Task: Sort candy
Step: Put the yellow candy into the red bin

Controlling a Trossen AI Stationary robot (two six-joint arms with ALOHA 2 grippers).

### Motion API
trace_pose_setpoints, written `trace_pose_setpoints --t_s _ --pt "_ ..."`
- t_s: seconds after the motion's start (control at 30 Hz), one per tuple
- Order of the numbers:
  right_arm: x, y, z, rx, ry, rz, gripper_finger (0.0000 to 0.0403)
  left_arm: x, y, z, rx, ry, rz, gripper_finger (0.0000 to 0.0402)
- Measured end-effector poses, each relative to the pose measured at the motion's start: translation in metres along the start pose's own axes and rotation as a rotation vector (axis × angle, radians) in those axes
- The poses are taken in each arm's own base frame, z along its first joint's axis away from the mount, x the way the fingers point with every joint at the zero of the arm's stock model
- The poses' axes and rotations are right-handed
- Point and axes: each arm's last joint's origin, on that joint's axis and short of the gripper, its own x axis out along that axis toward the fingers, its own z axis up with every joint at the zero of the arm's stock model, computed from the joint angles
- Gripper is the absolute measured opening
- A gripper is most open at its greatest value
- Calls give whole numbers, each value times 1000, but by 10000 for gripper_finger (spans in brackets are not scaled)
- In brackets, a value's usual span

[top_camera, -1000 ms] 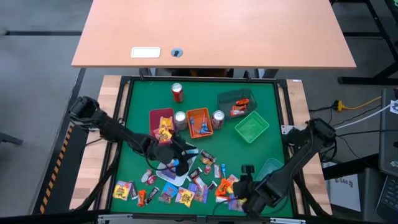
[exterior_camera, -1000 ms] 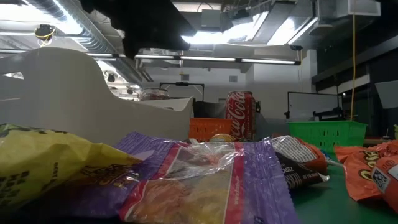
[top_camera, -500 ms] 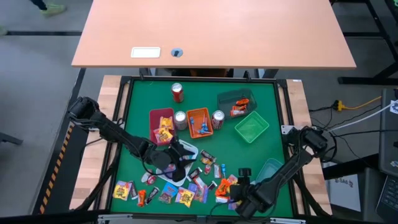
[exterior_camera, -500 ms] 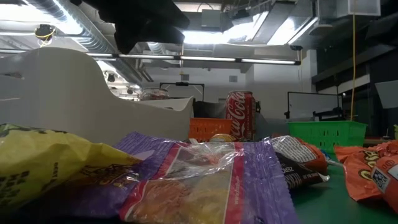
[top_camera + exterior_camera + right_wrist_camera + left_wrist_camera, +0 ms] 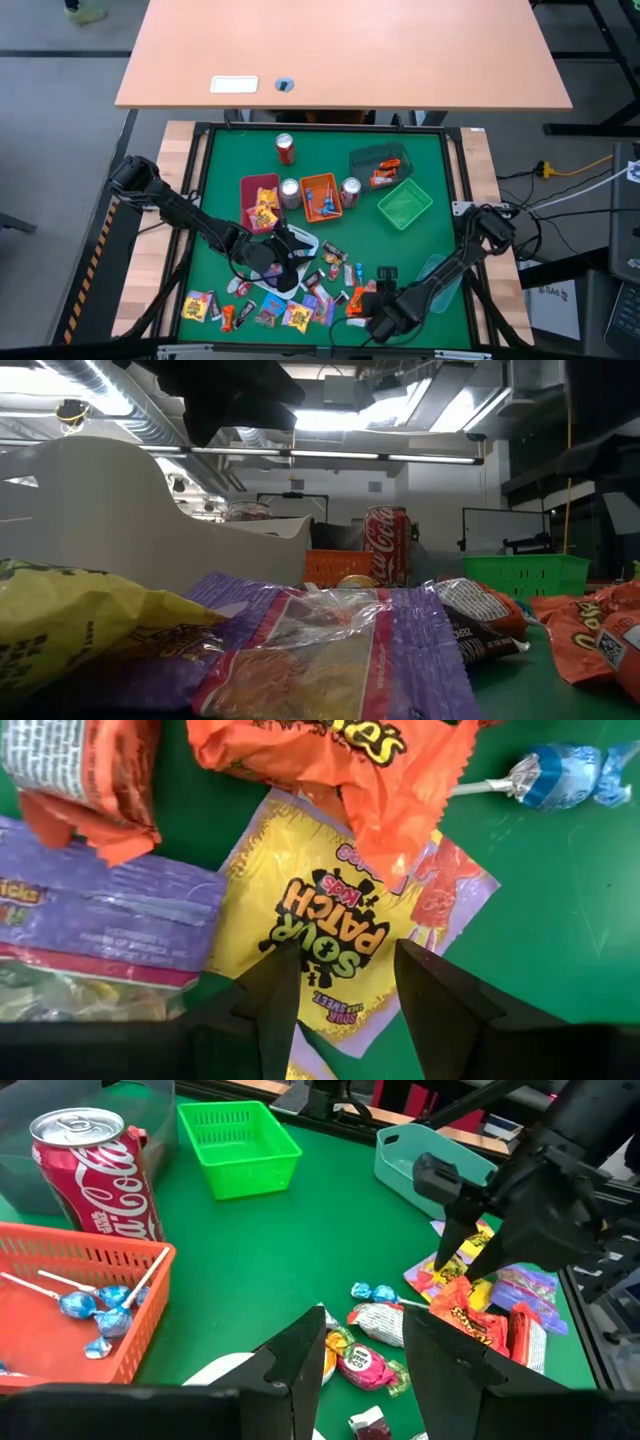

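Many small wrapped candies (image 5: 300,300) lie along the near part of the green mat. My right gripper (image 5: 345,985) is open, pointing down over a yellow Sour Patch packet (image 5: 330,935). That packet lies between an orange packet (image 5: 340,760) and a purple one (image 5: 100,915), partly under the orange one. In the high view my right gripper (image 5: 375,305) is by the near edge. My left gripper (image 5: 365,1370) is open and empty. It hovers over the white tray (image 5: 268,283), left of my right gripper (image 5: 470,1210).
Trays stand mid-mat: red (image 5: 246,183) with yellow candy, orange (image 5: 320,195) with blue lollipops, dark (image 5: 380,160), green (image 5: 404,203) and teal (image 5: 435,270). Cans (image 5: 285,148) (image 5: 350,190) stand between them. A blue lollipop (image 5: 560,775) lies beside the orange packet.
My right gripper has moved down and now stands over the orange and yellow packets. My left gripper has shifted only slightly.
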Motion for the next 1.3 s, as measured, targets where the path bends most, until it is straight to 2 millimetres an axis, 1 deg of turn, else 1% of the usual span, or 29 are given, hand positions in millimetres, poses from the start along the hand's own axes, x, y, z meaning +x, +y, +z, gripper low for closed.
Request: trace_pose_setpoints --t_s 0.1,0.17,0.27,0.43,0.5,0.67,0.77,0.87,1.13,1.3 --pt "2 -6 5 9 13 8 158 0 0 0 0 0 0 125" --pt "3 -9 7 4 22 18 142 0 0 0 0 0 0 125" --pt "4 -13 10 4 30 24 105 0 0 0 0 0 0 125" --pt "6 -17 13 1 33 16 26 0 0 0 1 0 0 125" --pt "6 -18 13 -16 30 11 9 0 0 0 1 0 0 125" --pt "6 -18 12 -22 37 3 21 0 0 0 1 0 0 125" --pt "3 -21 9 -26 55 -13 12 -3 0 3 -5 -9 -5 125" --pt "-4 -25 6 -28 64 -16 4 -7 0 8 -3 -23 -14 125" --pt "-44 -39 0 -17 8 11 3 -26 -3 21 13 -68 -61 125" --pt "-71 -57 1 5 -82 5 1 -41 -6 29 3 -93 -100 125"
